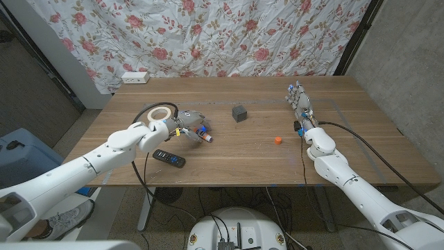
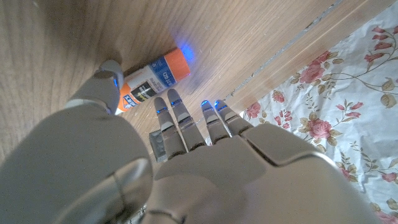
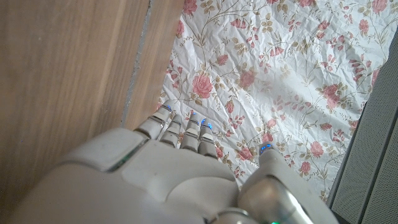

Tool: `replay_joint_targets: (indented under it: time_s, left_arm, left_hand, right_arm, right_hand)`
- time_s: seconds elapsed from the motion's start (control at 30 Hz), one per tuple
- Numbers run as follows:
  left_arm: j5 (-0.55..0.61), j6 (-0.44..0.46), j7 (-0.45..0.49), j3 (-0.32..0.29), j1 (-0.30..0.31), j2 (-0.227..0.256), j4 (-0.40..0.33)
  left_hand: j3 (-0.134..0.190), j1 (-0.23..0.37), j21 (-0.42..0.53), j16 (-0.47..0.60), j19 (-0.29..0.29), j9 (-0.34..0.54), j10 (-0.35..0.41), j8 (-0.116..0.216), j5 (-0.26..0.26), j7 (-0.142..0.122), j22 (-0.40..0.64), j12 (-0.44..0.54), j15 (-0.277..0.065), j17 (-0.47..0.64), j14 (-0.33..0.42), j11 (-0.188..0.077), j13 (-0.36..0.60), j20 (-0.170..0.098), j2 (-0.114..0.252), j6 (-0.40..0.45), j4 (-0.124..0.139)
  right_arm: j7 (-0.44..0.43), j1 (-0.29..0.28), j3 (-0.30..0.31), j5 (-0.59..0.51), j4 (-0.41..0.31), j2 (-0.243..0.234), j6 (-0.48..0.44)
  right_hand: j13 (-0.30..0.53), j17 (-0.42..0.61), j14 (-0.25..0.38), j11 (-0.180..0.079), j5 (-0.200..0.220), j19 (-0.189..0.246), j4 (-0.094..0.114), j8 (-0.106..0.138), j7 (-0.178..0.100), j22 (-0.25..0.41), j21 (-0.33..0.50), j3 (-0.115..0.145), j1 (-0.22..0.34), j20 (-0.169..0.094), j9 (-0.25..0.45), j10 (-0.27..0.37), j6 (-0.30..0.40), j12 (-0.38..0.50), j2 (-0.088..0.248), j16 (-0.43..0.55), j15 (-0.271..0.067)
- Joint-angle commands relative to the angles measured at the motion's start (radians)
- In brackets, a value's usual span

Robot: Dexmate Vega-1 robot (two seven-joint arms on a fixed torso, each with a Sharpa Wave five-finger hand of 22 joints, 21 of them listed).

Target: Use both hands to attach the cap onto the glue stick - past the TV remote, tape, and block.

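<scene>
Behind the wooden table (image 1: 347, 149), a floral curtain (image 1: 229, 35)

A makeshift lab: floral sheet (image 1: 229, 35) backdrop, wooden table (image 1: 257, 156), loose cables (image 1: 291, 208) underneath.

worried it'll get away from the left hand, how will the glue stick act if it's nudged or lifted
The glue stick lies on its side on the bare wooden table, and it looks round, so a nudge would likely roll it. Its smooth label may be a little slippery for the left hand. It looks small and stiff, probably light to lift.
</scene>
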Motion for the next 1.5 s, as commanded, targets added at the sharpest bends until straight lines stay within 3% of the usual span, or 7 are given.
replay_joint_targets:
  time_s: [0.03,0.73,1.07,1.23,1.5]
  left_arm:
    - [-0.041,-0.045,0.038,0.002,-0.004,0.001,0.032]
    - [-0.049,-0.102,0.084,0.007,-0.021,0.001,0.083]
    - [-0.034,-0.102,0.154,0.009,-0.016,-0.013,0.101]
    - [-0.041,-0.083,0.16,0.007,-0.007,-0.019,0.097]
    - [-0.051,-0.056,0.148,0.012,-0.002,-0.029,0.091]
  left_hand:
    - [-0.005,0.033,0.001,0.0,0.018,0.003,0.028,0.009,0.005,0.001,0.003,0.0,-0.133,0.003,0.02,-0.001,0.002,-0.035,0.001,0.032,-0.001]
    - [-0.005,0.158,0.005,-0.001,0.057,0.004,0.085,0.003,0.013,-0.001,0.003,-0.001,-0.145,0.003,0.071,-0.003,0.004,-0.032,0.013,0.075,-0.002]
    - [-0.06,0.199,0.002,-0.003,0.088,0.008,0.195,0.019,0.011,-0.001,0.004,0.004,-0.151,0.004,0.122,-0.004,0.007,-0.035,0.014,0.206,0.01]
    - [-0.08,0.2,0.008,0.002,0.119,0.009,0.237,0.022,0.012,0.0,0.004,0.005,-0.145,0.005,0.154,-0.001,0.006,-0.02,0.018,0.253,0.014]
    - [-0.109,0.192,0.004,0.004,0.134,0.008,0.324,0.026,0.014,0.001,0.005,0.007,-0.141,0.004,0.208,0.002,0.006,-0.021,0.026,0.344,0.018]
  right_arm:
    - [-0.014,0.002,-0.001,-0.007,0.002,0.01,0.002]
    - [-0.038,-0.005,-0.003,-0.015,0.005,0.028,0.017]
    - [-0.05,-0.011,-0.002,-0.022,-0.008,0.024,0.014]
    - [-0.05,-0.011,-0.002,-0.023,-0.011,0.022,0.009]
    - [-0.045,-0.006,-0.001,-0.019,-0.005,0.022,0.007]
  right_hand:
    - [0.001,-0.001,0.002,0.003,-0.005,0.002,-0.006,0.005,-0.006,0.002,0.006,-0.001,0.003,0.006,0.005,-0.001,0.004,0.006,0.011,0.005,0.005]
    - [0.001,-0.001,0.005,0.004,-0.006,0.009,-0.006,0.007,-0.007,0.002,0.008,-0.002,-0.002,0.006,0.005,0.007,0.011,0.009,0.012,0.009,0.004]
    - [0.001,-0.002,0.006,0.004,-0.006,0.011,-0.007,0.007,-0.007,0.002,0.008,-0.001,-0.003,0.006,0.005,0.008,0.015,0.009,0.012,0.01,0.004]
    - [0.001,-0.002,0.007,0.004,-0.006,0.011,-0.008,0.007,-0.008,0.002,0.008,0.0,-0.004,0.006,0.005,0.008,0.015,0.009,0.012,0.01,0.004]
    - [0.001,-0.003,0.006,0.004,-0.006,0.011,-0.009,0.006,-0.008,0.002,0.007,0.001,-0.004,0.007,0.005,0.009,0.016,0.008,0.013,0.01,0.005]
